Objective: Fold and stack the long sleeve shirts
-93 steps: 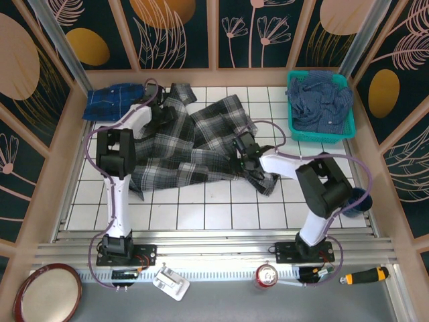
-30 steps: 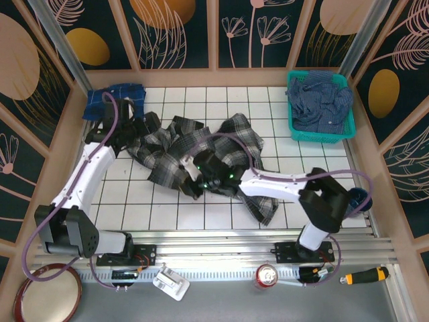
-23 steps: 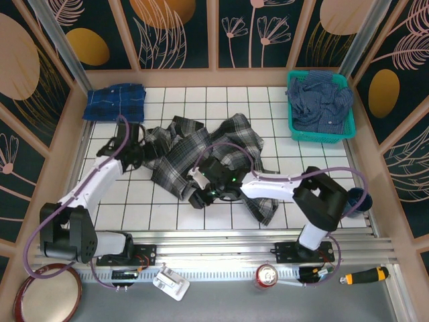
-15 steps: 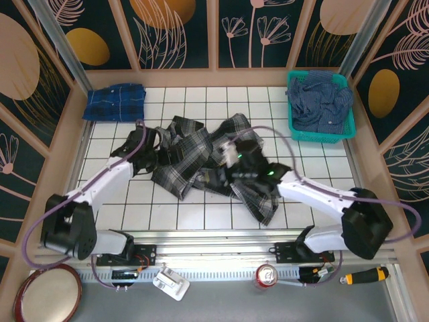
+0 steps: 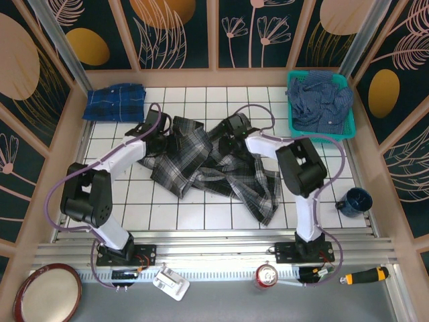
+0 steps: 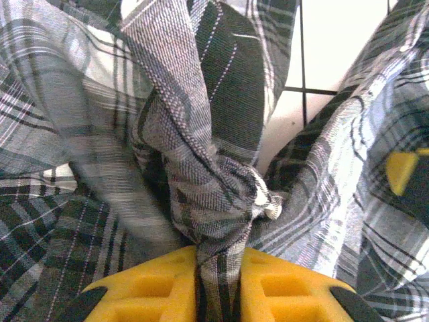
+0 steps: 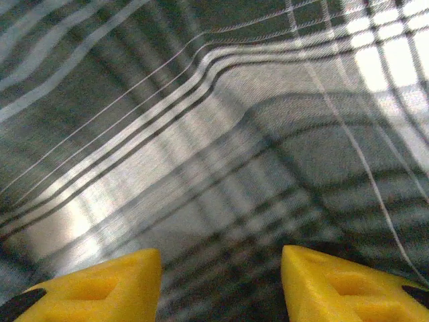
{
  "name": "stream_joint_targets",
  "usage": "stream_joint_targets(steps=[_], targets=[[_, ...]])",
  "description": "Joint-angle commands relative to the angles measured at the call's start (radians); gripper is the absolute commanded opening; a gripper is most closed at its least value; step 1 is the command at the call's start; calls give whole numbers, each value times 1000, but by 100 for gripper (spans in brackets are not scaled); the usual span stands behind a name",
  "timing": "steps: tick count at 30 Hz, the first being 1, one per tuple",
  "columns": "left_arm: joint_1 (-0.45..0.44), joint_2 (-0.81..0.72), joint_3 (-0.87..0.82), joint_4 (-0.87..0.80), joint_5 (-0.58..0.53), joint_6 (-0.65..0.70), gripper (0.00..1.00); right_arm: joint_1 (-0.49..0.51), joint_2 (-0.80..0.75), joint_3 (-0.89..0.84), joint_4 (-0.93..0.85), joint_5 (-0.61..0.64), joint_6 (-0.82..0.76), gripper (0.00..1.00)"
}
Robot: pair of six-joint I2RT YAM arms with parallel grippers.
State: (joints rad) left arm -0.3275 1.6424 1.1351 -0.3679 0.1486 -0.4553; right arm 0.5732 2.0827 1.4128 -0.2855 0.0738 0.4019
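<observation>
The grey-black-white plaid shirt (image 5: 201, 161) lies crumpled across the middle of the tiled table. At the shirt's back left edge, my left gripper (image 5: 159, 136) is shut on a bunched fold of it; the left wrist view has that fold (image 6: 214, 201) pinched between the yellow fingers (image 6: 161, 282). My right gripper (image 5: 231, 132) hovers over the back middle of the same shirt, open, with plaid cloth (image 7: 221, 168) spread close under its parted fingertips (image 7: 335, 282). A blue-and-navy plaid shirt (image 5: 115, 102) lies folded at the back left. A dull navy shirt (image 5: 320, 100) is heaped in the basket.
A teal basket (image 5: 296, 131) stands at the back right corner. A dark blue mug (image 5: 353, 199) sits at the right edge. Wooden walls ring the table. In front of the rail lie a can (image 5: 267, 274), a screwdriver (image 5: 365, 276) and a cream plate with a red rim (image 5: 47, 293).
My left gripper moved a little toward the front and closed on a fold. My right gripper let go near the shirt's front middle and swung to its back middle.
</observation>
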Motion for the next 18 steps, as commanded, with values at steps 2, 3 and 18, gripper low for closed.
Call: stream_joint_targets(steps=[2,3,18], targets=[[-5,-101,22,-1,51,28,13,-58,131,187,-154,89,-12,48],[-5,-122,17,-10,55,27,12,-75,170,227,-168,88,-18,46],[-5,-555,-83,-72,92,-5,22,-274,596,1142,-569,9,-17,46]])
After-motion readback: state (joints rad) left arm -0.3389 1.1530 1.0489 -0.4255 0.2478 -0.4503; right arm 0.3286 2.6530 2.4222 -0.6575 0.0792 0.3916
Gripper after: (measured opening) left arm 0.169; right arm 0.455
